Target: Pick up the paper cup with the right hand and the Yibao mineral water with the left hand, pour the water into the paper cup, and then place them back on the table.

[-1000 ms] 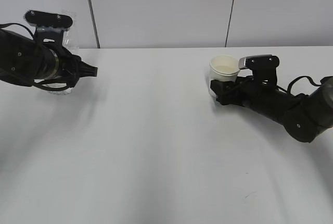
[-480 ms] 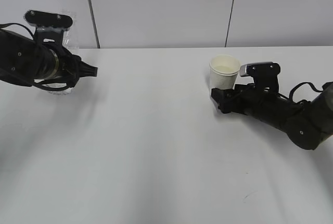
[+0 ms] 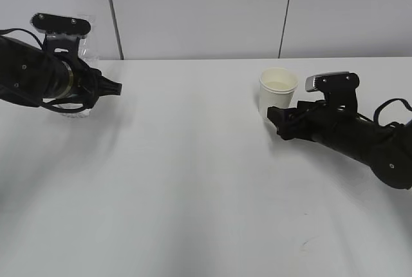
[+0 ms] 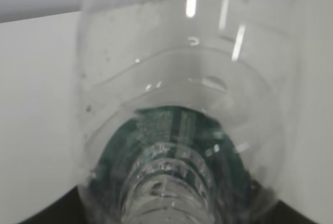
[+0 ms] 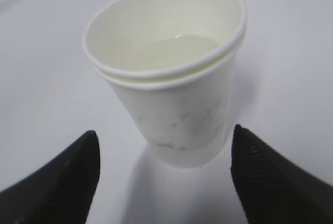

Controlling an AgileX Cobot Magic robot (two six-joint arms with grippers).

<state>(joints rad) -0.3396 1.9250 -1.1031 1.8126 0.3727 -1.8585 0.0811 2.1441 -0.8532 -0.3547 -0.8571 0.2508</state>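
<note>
Right claw (image 5: 164, 174), black and carried on a black arm with a silver-grey block on its wrist, lies low on the large plain white desk (image 3: 193, 180) with its two fingers spread apart. The small off-white paper cup with a rolled rim (image 5: 169, 73) stands upright on the desk just ahead of those fingers. In the right wrist view the dark fingertips (image 5: 57, 182) sit on either side of the cup's base, short of it, with white desk showing between each tip and the cup wall, so nothing is gripped. A shallow pool of clear liquid lies inside the cup. In the exterior view the cup (image 3: 278, 95) stands at the far right part of the desk, with the right claw (image 3: 278, 119) just in front of it, at its foot.

Left claw (image 3: 103, 87), on a black arm with a black-and-silver plate with round screws, is raised above the far left of the desk. It is clamped on the small clear plastic bottle with a dark green label (image 4: 182, 146). In the exterior view the bottle (image 3: 82, 48) shows only as a clear sheen around the claw. The left wrist view looks along the bottle's ridged body. Bottle and cup are well apart, at opposite sides of the desk.
</note>
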